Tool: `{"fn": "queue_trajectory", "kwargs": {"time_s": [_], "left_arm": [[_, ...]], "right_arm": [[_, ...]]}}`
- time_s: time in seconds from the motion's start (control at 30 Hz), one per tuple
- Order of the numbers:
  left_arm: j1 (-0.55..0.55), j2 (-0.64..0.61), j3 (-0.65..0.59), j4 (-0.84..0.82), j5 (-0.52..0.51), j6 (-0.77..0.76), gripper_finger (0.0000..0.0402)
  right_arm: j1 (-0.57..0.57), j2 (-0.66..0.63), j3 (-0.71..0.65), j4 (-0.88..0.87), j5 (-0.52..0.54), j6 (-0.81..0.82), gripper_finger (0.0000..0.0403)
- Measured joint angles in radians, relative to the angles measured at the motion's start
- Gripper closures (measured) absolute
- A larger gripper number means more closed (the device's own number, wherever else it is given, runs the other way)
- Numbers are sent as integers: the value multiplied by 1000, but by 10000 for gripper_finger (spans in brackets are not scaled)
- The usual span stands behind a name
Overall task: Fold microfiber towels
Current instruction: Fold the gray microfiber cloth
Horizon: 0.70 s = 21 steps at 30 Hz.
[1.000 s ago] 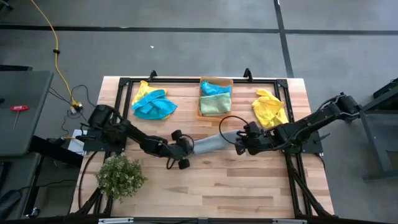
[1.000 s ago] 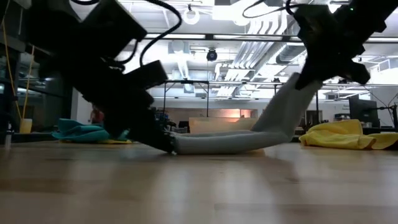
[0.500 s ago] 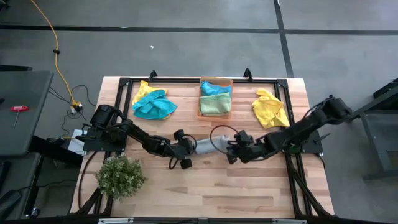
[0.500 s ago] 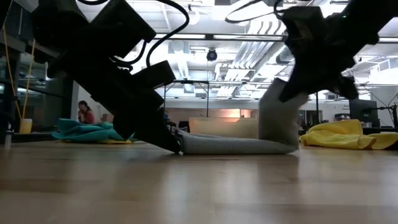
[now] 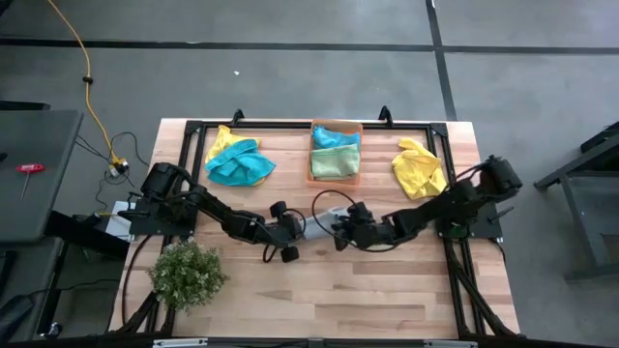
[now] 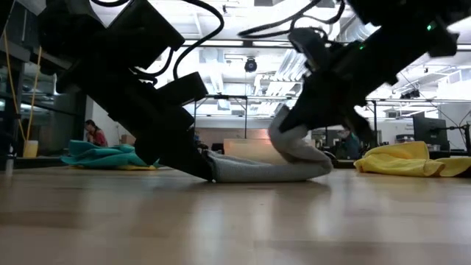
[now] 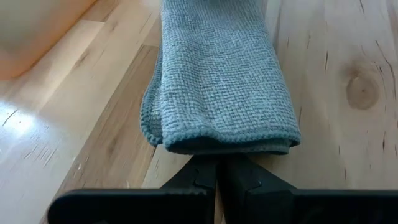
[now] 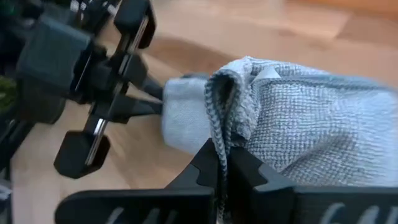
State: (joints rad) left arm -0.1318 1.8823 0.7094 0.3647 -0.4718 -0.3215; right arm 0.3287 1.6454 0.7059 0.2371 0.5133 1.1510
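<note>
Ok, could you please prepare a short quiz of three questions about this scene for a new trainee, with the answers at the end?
1. True or false: the orange bin holds folded towels.
2. What colour is the towel that both grippers hold? A) yellow B) grey C) teal
3. Name the item at the table's near left corner.

Key
1. True: a teal and a light green towel lie in it.
2. B: the left gripper and the right gripper are each shut on one end of the grey towel, mid-table.
3. The small green plant.
</note>
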Motion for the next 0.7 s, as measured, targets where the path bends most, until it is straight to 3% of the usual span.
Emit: {"fn": "queue_trajectory", "kwargs": {"time_s": [0.7], "left_arm": [[2,1,-1,3,-14,-8,401]], "right_arm": [[-4,184,0,409,-14,-34,403]]}}
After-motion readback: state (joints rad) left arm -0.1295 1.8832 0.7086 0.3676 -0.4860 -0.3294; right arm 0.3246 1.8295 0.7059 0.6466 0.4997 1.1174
